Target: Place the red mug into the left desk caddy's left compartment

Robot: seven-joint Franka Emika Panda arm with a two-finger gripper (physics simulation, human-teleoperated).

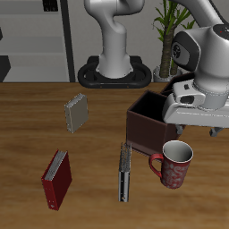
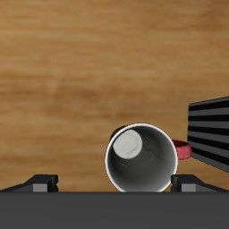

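Note:
The red mug [image 1: 176, 163] stands upright on the table, just in front of the left desk caddy [image 1: 146, 126], nearer the table's front edge. The caddy is a dark maroon-brown open box, partly hidden behind my arm. My gripper [image 1: 191, 122] hangs above the mug, open and empty. In the wrist view the mug [image 2: 141, 159] shows from above, with its white inside and its red handle. It lies between my spread fingertips [image 2: 40, 182], off-centre in my gripper [image 2: 114, 183].
A thin dark book [image 1: 125, 172] stands on edge close beside the mug; its striped page edge shows in the wrist view [image 2: 210, 130]. A red book [image 1: 55, 179] stands near the front edge. A grey book [image 1: 76, 113] stands farther back.

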